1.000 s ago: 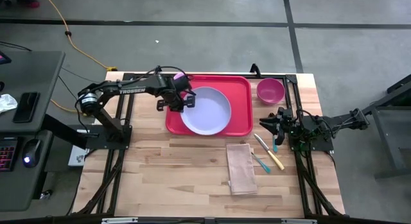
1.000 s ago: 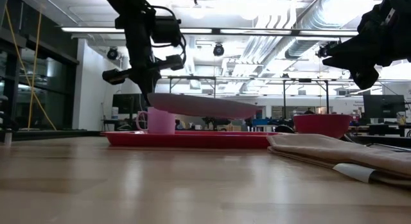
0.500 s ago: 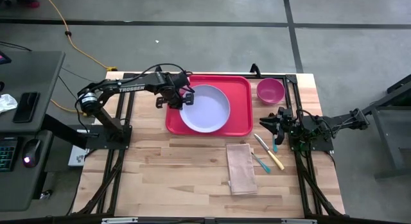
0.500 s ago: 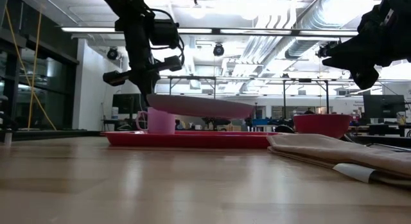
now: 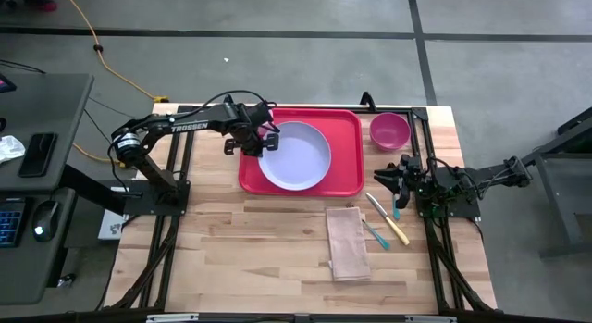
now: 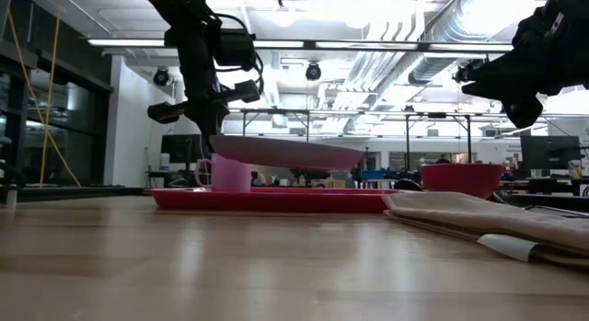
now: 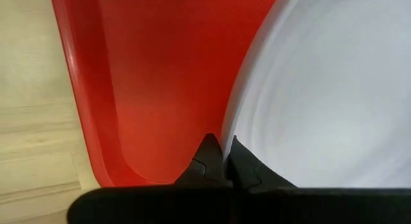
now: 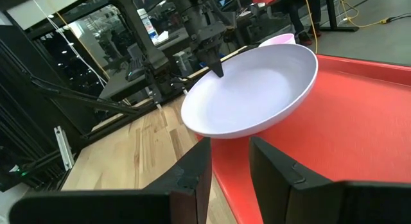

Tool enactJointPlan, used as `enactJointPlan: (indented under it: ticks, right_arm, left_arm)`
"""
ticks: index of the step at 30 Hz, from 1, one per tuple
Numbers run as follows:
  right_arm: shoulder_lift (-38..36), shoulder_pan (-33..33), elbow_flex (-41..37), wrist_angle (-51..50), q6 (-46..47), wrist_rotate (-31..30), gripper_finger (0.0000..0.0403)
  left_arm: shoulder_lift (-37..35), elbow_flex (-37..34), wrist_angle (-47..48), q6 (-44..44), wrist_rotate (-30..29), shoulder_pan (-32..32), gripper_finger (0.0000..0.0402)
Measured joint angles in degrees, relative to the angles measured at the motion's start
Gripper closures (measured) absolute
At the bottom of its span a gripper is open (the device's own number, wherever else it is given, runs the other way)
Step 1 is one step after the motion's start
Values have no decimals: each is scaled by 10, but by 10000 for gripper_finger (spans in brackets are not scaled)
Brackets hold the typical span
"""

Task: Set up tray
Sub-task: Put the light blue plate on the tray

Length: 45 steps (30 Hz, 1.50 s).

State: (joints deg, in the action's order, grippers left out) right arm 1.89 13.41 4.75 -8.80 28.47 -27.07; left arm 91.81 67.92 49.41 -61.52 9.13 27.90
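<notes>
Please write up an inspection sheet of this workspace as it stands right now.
Surface: light wooden table, framed by black rails.
Job's things: red tray at the back; lavender plate held tilted above it.
Clutter: pink bowl, pink cup, folded napkin, cutlery beside the napkin.
Grippers: left gripper shut on the plate's rim; right gripper parked, jaws apart, holding nothing.
Cables: yellow cable on the floor.
Surroundings: desk with keyboard and mouse on the left; open workshop behind.

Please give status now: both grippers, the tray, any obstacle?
Left gripper shut on plate rim, plate lifted over tray. Right gripper open, waiting beside cutlery. Nothing blocking.
</notes>
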Motion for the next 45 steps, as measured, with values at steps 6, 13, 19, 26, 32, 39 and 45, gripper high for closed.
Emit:
enactJointPlan:
  ticks: [6,13,19,26,32,39,45]
  right_arm:
    - [0,0,0,0,0,0,320]
    - [0,0,0,0,0,0,320]
    - [0,0,0,0,0,0,320]
    - [0,0,0,0,0,0,320]
    - [0,0,0,0,0,0,320]
    - [0,0,0,0,0,1,320]
    - [0,0,0,0,0,8,320]
  left_arm:
    - [0,-8,-8,-2,3,0,390]
    - [0,-47,-59,-17,19,0,390]
    - [0,-64,-66,-21,18,3,390]
    - [0,-81,-101,-32,13,3,390]
    - [15,-82,-108,-35,6,3,390]
    - [56,-82,-150,-35,13,2,390]
    - [63,-82,-152,-34,13,3,390]
